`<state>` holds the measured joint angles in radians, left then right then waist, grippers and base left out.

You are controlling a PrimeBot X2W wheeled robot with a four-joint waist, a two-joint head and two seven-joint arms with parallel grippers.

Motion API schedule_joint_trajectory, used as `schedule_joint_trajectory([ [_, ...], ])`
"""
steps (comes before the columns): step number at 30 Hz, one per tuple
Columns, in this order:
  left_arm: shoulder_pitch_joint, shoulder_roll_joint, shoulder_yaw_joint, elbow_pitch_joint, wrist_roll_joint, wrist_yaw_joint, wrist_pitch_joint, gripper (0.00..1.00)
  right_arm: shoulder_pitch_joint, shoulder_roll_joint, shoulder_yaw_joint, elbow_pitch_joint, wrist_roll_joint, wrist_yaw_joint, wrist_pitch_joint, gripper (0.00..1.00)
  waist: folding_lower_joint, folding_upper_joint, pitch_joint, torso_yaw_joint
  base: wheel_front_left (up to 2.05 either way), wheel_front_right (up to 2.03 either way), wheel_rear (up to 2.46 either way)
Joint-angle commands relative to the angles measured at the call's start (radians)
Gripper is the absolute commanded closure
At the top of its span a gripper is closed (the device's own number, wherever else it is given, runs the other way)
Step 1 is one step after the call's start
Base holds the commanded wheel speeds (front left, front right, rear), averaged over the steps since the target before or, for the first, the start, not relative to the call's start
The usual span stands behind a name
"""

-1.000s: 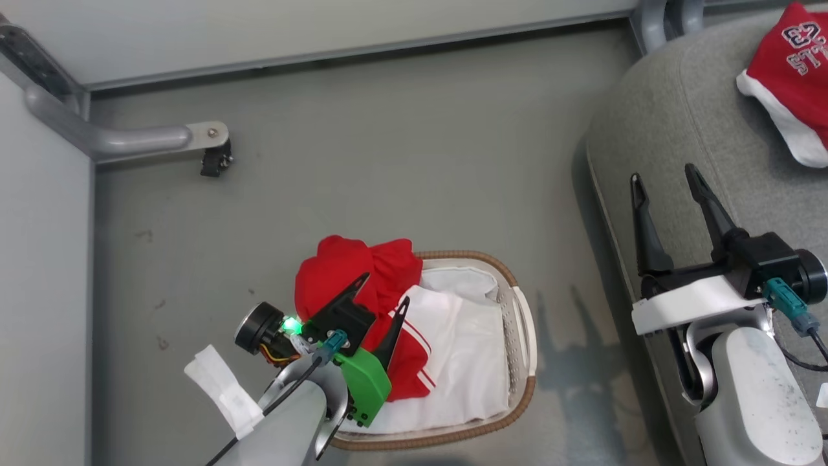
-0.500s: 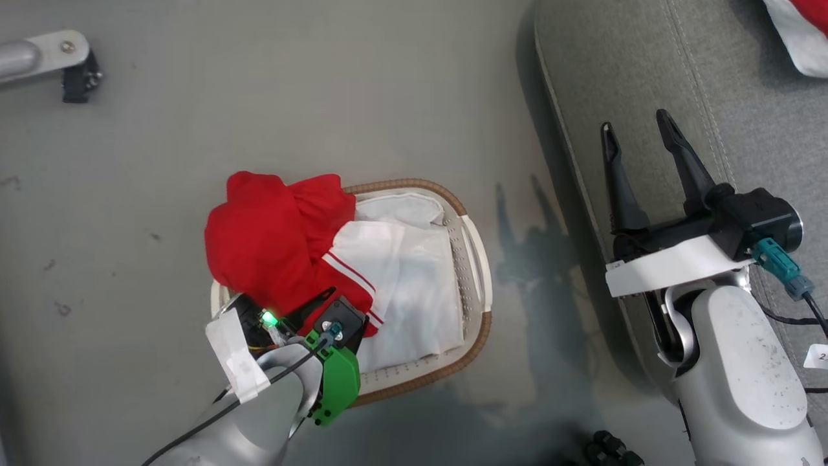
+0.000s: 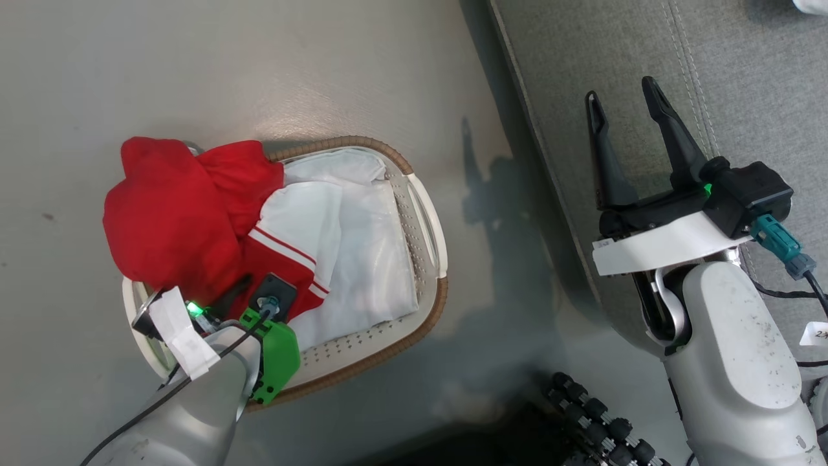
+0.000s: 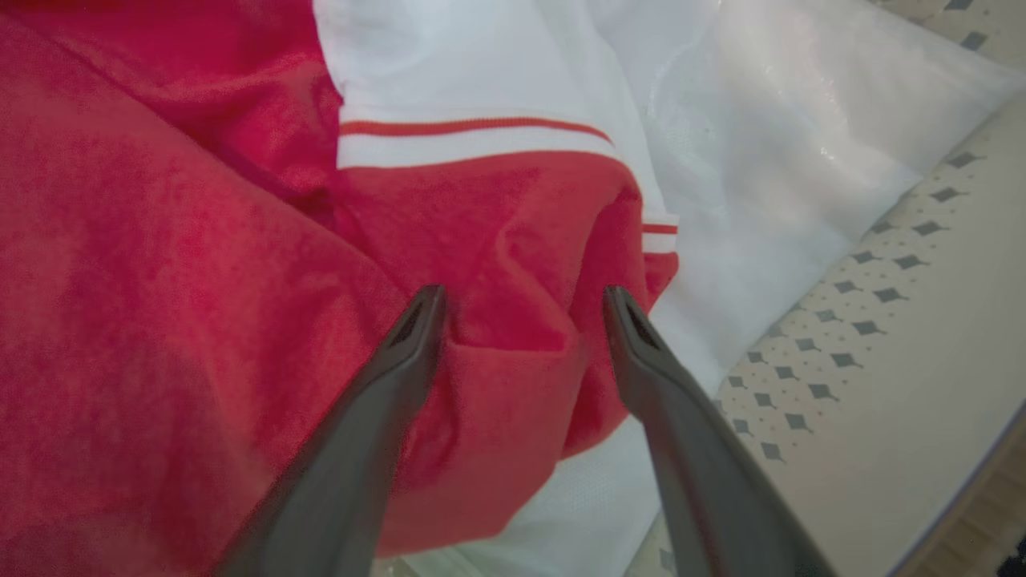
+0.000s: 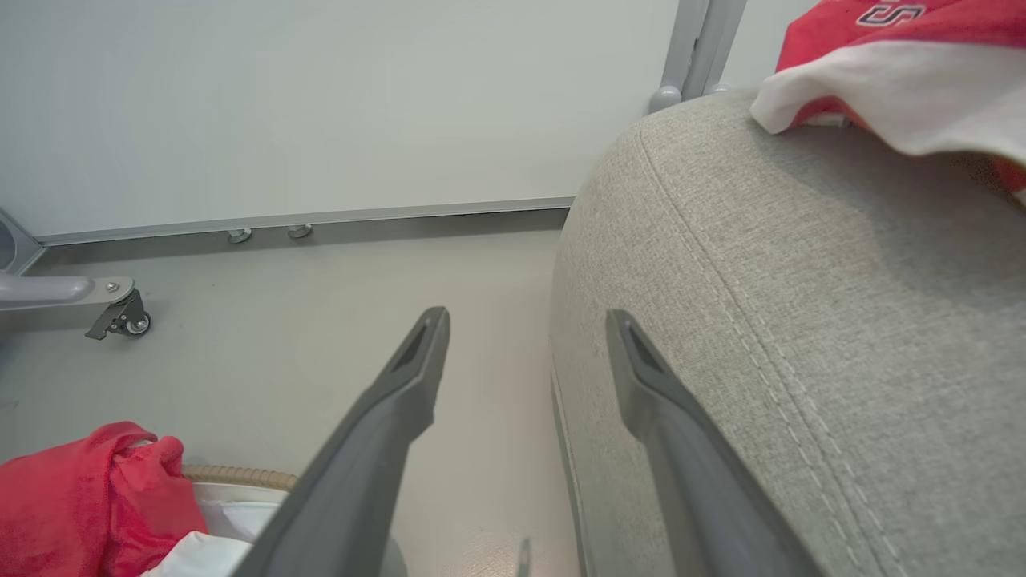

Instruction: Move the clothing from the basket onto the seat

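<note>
A small oval white perforated laundry basket point(image 3: 428, 220) with a brown woven rim is seen on a grey floor point(image 3: 323, 65), just beside a large grey upholstered sofa seat point(image 3: 744, 71). A bright red garment point(image 3: 168, 213) with a white panel and thin red-and-white stripes is heaped at the basket's left end in the head view. It spills over the rim and lies on top of the white fabric liner point(image 3: 381, 272).

The left gripper point(image 4: 523, 298) is lowered into the basket. Its two dark fingers are spread well apart, their tips are just above the red cloth, and a raised fold of it lies between them, not yet pinched.

The right gripper point(image 3: 620, 90) is held over the seat's near edge, beside the stitched seam, with its fingers parted and nothing between them.

In the right wrist view, a second red-and-white garment point(image 5: 898, 72) with white lettering is seen lying on the seat, well apart from the basket.
</note>
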<state>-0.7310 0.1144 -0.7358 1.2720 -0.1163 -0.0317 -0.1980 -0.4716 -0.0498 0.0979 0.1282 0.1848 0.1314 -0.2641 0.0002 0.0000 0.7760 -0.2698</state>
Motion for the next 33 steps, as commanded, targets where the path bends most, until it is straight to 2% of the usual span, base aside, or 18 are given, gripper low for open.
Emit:
schedule_joint_trajectory([
  [1, -0.020, 0.019, 0.007, 0.006, -0.008, 0.013, 0.008, 0.00, -0.016, -0.002, 0.003, -0.005, 0.006, -0.001, 0.000, 0.00, -0.0002, 0.0000, 0.040, -0.035, 0.00, 0.00, 0.00],
  [6, -0.018, 0.046, 0.020, 0.013, -0.031, 0.051, 0.049, 0.00, -0.026, -0.002, 0.014, -0.004, 0.019, -0.001, 0.000, 0.00, -0.0002, 0.0000, 0.058, -0.044, 0.00, 0.00, 0.00],
  [7, -0.016, 0.050, 0.023, 0.014, -0.035, 0.053, 0.054, 0.11, -0.027, -0.002, 0.015, -0.003, 0.020, -0.001, -0.001, 0.00, -0.0002, 0.0000, 0.060, -0.045, 0.00, 0.00, 0.00],
  [8, -0.015, 0.054, 0.026, 0.014, -0.040, 0.054, 0.058, 0.38, -0.028, -0.002, 0.017, -0.003, 0.021, -0.001, -0.001, 0.00, -0.0002, 0.0000, 0.062, -0.046, 0.00, 0.00, 0.00],
  [10, -0.011, 0.056, 0.032, 0.015, -0.047, 0.050, 0.053, 0.85, -0.027, -0.002, 0.018, 0.000, 0.023, -0.001, -0.001, 0.00, -0.0002, 0.0000, 0.061, -0.046, 0.00, 0.00, 0.00],
  [11, -0.010, 0.056, 0.033, 0.015, -0.049, 0.048, 0.049, 1.00, -0.027, -0.002, 0.017, 0.001, 0.023, -0.001, -0.001, 0.00, -0.0002, 0.0000, 0.060, -0.045, 0.00, 0.00, 0.00],
  [17, 0.001, 0.039, 0.022, 0.014, -0.057, 0.026, -0.004, 1.00, -0.019, -0.002, 0.011, 0.022, 0.006, -0.001, 0.000, 0.00, -0.0002, 0.0000, 0.023, -0.023, 0.00, 0.00, 0.00],
  [25, 0.017, 0.004, 0.011, -0.017, -0.073, -0.006, -0.059, 1.00, 0.017, -0.002, -0.009, 0.059, -0.045, -0.001, -0.001, 0.00, -0.0002, 0.0000, -0.089, 0.042, 0.00, 0.00, 0.00],
  [29, 0.028, -0.009, 0.011, -0.081, -0.083, -0.025, -0.069, 1.00, 0.044, -0.002, -0.030, 0.075, -0.082, -0.001, 0.000, 0.00, -0.0002, 0.0000, -0.165, 0.086, 0.00, 0.00, 0.00],
  [33, 0.055, 0.000, 0.012, -0.212, -0.080, -0.039, -0.068, 1.00, 0.083, -0.003, -0.052, 0.091, -0.120, -0.001, 0.000, 0.00, -0.0002, 0.0000, -0.249, 0.131, 0.00, 0.00, 0.00],
])
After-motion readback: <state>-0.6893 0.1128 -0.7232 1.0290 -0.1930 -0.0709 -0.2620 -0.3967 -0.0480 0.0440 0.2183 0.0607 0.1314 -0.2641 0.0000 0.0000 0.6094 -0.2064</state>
